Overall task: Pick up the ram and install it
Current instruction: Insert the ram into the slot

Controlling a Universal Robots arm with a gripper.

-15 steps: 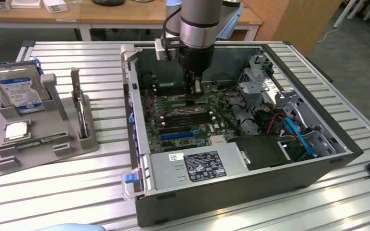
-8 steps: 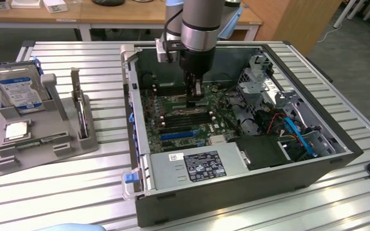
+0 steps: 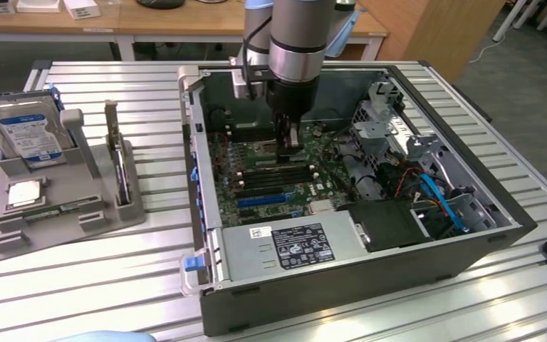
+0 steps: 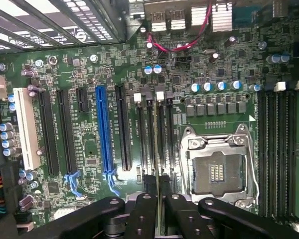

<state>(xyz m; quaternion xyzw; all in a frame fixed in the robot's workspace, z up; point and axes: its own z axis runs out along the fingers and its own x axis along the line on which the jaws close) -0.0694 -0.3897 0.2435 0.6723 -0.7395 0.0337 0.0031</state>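
Note:
My gripper [image 3: 289, 134] hangs inside the open computer case [image 3: 350, 292], low over the motherboard [image 3: 254, 153]. It is shut on the ram [image 3: 293, 148], a thin stick held on edge that points down at the board. In the wrist view the black fingers [image 4: 143, 211] press on both sides of the ram's narrow edge [image 4: 160, 191]. That edge lines up with the black memory slots with white clips [image 4: 150, 134], beside the empty CPU socket [image 4: 217, 167]. Whether the ram touches a slot I cannot tell.
A grey holder [image 3: 65, 228] at the exterior view's left carries a hard drive [image 3: 28, 132] and a silver CPU chip [image 3: 26, 192]. Inside the case are the power supply [image 3: 288, 246], drive cages [image 3: 387, 117], cables [image 3: 440, 203], and a blue expansion slot [image 4: 103, 129].

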